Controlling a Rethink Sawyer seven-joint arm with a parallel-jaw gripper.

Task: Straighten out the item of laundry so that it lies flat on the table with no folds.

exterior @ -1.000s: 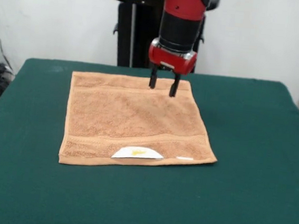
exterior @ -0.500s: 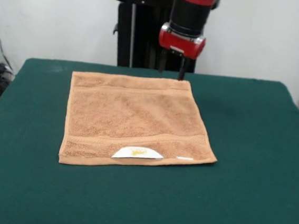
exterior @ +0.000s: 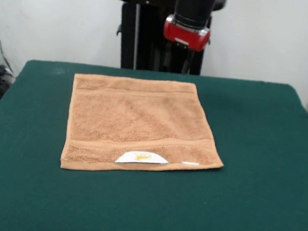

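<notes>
Hand [exterior: 178, 63] is hanging above the table's [exterior: 259, 158] far edge, clear of everything, gripper open | towel [exterior: 139, 122] is lying spread flat mid-table, slightly left, white labels [exterior: 142, 157] facing the near edge

Even, soft indoor light — faint shadows, mild blur, no glare

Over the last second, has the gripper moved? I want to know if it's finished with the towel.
Yes. The gripper has risen off the towel toward the pedestal.
</notes>
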